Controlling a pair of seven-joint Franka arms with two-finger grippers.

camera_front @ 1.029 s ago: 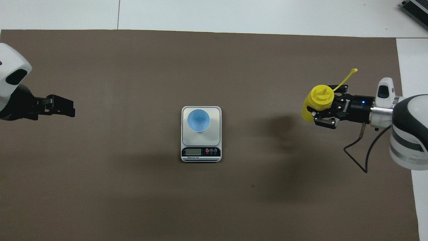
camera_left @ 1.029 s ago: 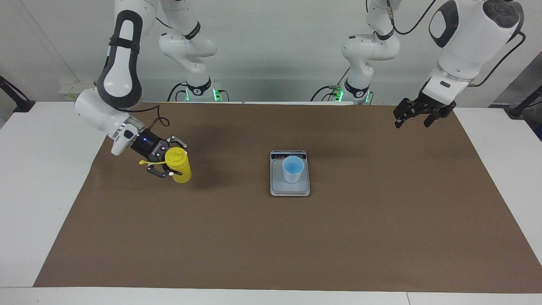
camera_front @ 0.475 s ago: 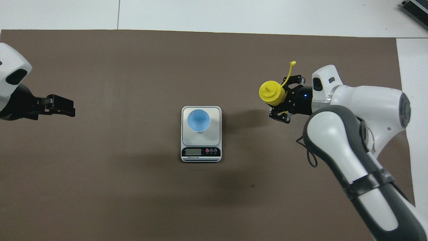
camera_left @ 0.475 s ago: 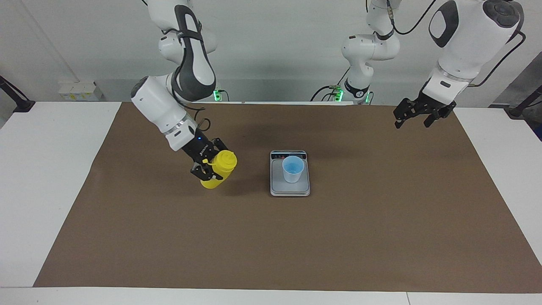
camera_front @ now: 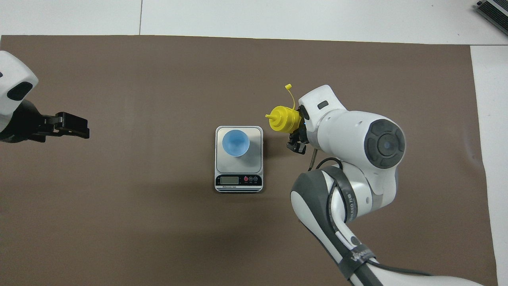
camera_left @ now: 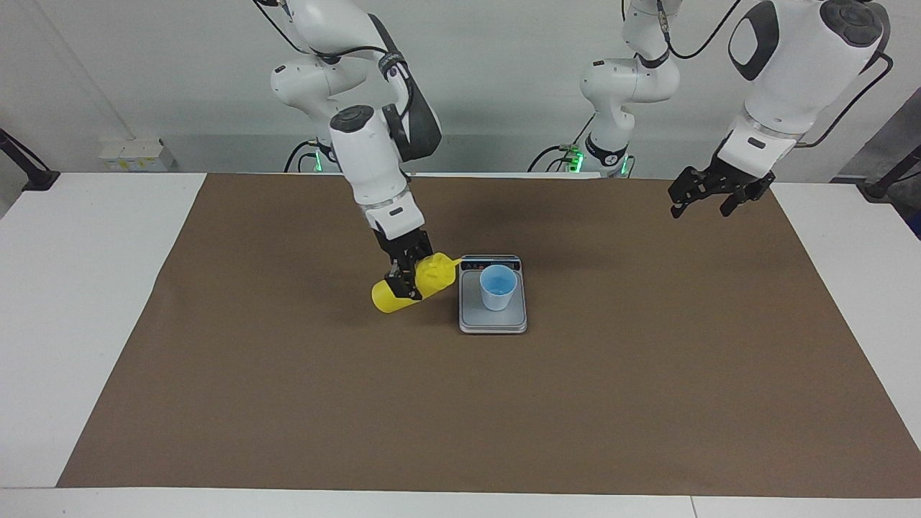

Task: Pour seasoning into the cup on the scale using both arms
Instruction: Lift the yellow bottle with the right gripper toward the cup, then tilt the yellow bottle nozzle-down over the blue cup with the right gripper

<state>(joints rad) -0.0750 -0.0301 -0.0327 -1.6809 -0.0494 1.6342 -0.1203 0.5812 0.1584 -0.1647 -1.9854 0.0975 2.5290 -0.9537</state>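
A light blue cup (camera_left: 498, 286) (camera_front: 235, 143) stands upright on the grey plate of the scale (camera_left: 493, 321) (camera_front: 254, 159) in the middle of the brown mat. My right gripper (camera_left: 407, 278) is shut on the seasoning bottle (camera_left: 388, 298) (camera_front: 281, 119) and holds it tilted above the mat, beside the scale on the right arm's side. The bottle's cone nozzle (camera_front: 268, 116) points toward the scale, and the cap strap sticks out loose. In the overhead view the wrist hides most of that gripper. My left gripper (camera_left: 700, 207) (camera_front: 75, 126) hangs open and holds nothing over the mat near the left arm's end.
A brown mat (camera_left: 460, 417) covers most of the white table (camera_left: 86, 302). The scale's dark display strip (camera_front: 238, 180) faces the robots. The right arm's forearm reaches over the mat between its base and the scale.
The right arm has swung the bottle from the right arm's end of the mat to beside the scale and tipped its nozzle toward the cup. The left arm has stayed still.
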